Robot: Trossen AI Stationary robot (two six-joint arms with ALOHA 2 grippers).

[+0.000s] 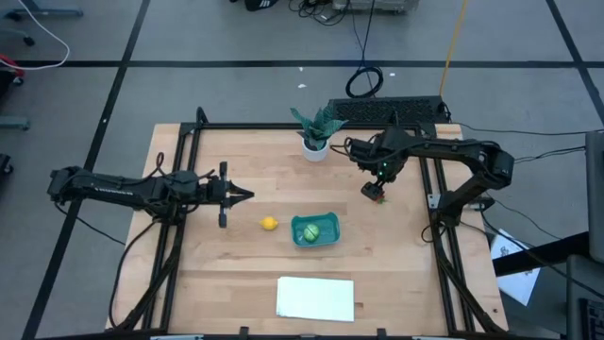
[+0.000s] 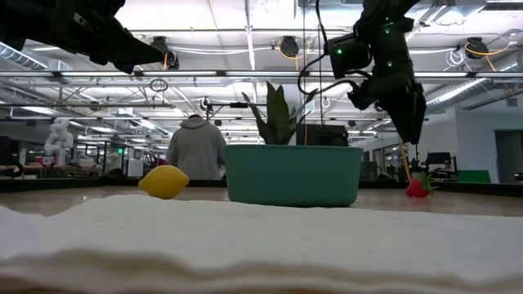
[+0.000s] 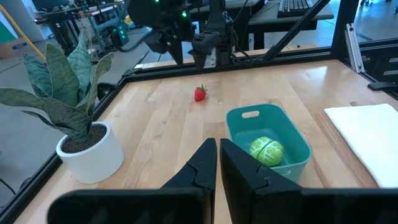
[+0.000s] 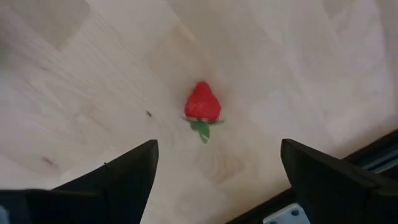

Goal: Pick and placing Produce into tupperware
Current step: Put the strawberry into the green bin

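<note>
— So, where is the right gripper (image 1: 376, 192)?
— Right of centre in the high view, pointing down over the red piece (image 4: 203, 102), a strawberry lying on the bare table (image 1: 236, 274). In the right wrist view its fingers (image 4: 124, 171) stand wide apart with the strawberry between them, not touching it.
— And the left gripper (image 1: 247, 196)?
— Left of centre in the high view, above the table, fingers pressed together and holding nothing; the left wrist view shows them meeting with only a thin slit.
— The other produce?
— The yellow lemon (image 1: 269, 223) lies on the wood just to the right of the left gripper's tip and just to the left of the teal tupperware (image 1: 327, 221). The green round piece (image 1: 309, 231) sits inside the tupperware, toward its left end.
— Anything else around?
— A leafy plant in a white pot (image 1: 315, 142) near the top edge of the table, a white sheet (image 1: 315, 297) at the bottom edge, and in the low view a person (image 2: 196, 147) standing in the room behind.
</note>
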